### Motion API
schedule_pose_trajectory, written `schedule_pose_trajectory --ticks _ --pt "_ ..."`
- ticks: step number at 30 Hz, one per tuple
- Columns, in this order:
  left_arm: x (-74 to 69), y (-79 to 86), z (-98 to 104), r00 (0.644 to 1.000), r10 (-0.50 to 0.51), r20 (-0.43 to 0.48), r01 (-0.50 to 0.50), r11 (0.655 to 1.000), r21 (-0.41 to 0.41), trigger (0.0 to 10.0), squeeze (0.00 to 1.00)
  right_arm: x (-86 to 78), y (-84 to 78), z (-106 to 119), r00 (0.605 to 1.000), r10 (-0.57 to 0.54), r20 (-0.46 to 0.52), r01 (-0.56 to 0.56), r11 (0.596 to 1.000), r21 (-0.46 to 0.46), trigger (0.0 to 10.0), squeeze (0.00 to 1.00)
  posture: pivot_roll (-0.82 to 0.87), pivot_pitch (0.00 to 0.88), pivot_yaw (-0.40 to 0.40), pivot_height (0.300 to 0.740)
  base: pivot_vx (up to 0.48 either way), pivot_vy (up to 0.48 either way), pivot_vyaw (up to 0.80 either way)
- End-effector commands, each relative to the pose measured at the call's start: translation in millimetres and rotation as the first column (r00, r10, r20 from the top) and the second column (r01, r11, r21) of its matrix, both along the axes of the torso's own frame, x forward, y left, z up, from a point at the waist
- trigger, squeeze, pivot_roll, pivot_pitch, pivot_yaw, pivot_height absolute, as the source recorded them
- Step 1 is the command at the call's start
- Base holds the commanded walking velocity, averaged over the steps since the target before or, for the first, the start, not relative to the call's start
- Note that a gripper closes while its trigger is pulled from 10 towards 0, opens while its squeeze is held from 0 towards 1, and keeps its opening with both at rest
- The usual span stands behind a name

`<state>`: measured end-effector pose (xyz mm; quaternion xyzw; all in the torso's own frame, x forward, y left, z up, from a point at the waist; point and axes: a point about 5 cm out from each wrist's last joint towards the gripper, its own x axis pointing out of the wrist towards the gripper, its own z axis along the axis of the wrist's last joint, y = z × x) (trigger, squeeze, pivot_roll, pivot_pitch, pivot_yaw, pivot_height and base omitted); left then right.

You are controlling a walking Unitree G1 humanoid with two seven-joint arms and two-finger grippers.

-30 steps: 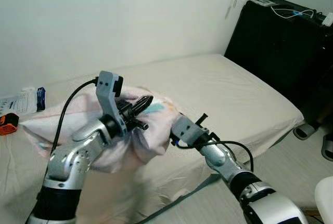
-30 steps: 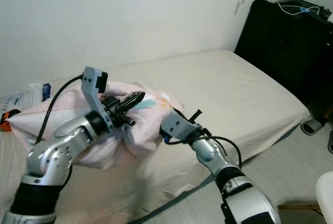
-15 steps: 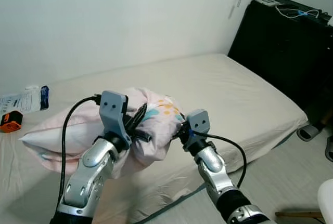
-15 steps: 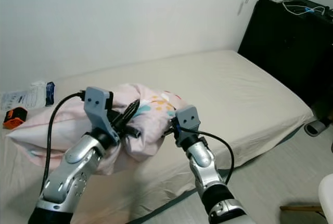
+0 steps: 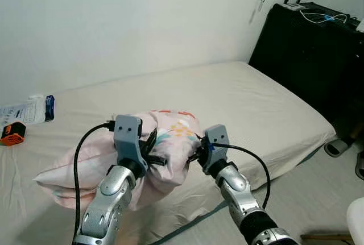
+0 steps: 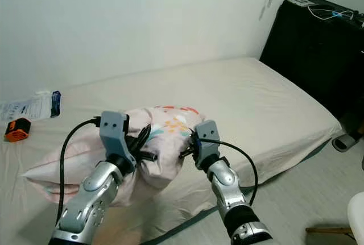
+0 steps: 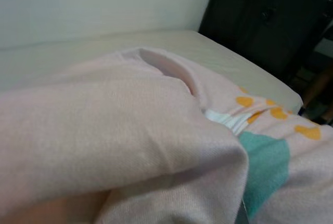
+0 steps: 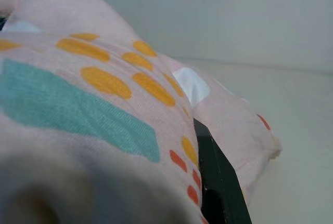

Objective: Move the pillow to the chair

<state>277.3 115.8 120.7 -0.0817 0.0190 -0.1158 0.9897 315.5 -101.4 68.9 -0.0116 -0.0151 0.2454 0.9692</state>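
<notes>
No words, numbers or brand marks can be read anywhere. The packet (image 5: 25, 110) beside the orange gadget (image 5: 12, 133) carries print, but it is far too small and blurred to make out.

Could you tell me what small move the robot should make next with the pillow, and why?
Probably lift it a little higher. The left claw and right claw grip the pink pillow at one end, while its other end sags toward the bed; clearing the mattress seems wise before turning away.
</notes>
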Motion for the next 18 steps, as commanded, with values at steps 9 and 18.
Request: schedule_pose_trajectory --ticks 9,18 --pt "-1.9 9.8 -12.1 0.997 0.077 0.004 -0.077 0.99 0.114 10.0 0.0 -2.2 -5.4 5.1 1.0 0.003 0.022 -0.004 0.999 0.049 10.0 0.0 0.08 0.0 -0.129 0.74 0.0 0.0 -0.17" --pt "0.0 10.4 -8.2 0.993 0.117 0.035 -0.119 0.99 0.077 10.0 0.0 -4.1 -4.7 3.7 1.0 0.018 0.015 -0.019 1.0 0.024 10.0 0.0 0.08 0.0 -0.132 0.74 0.0 0.0 -0.8"
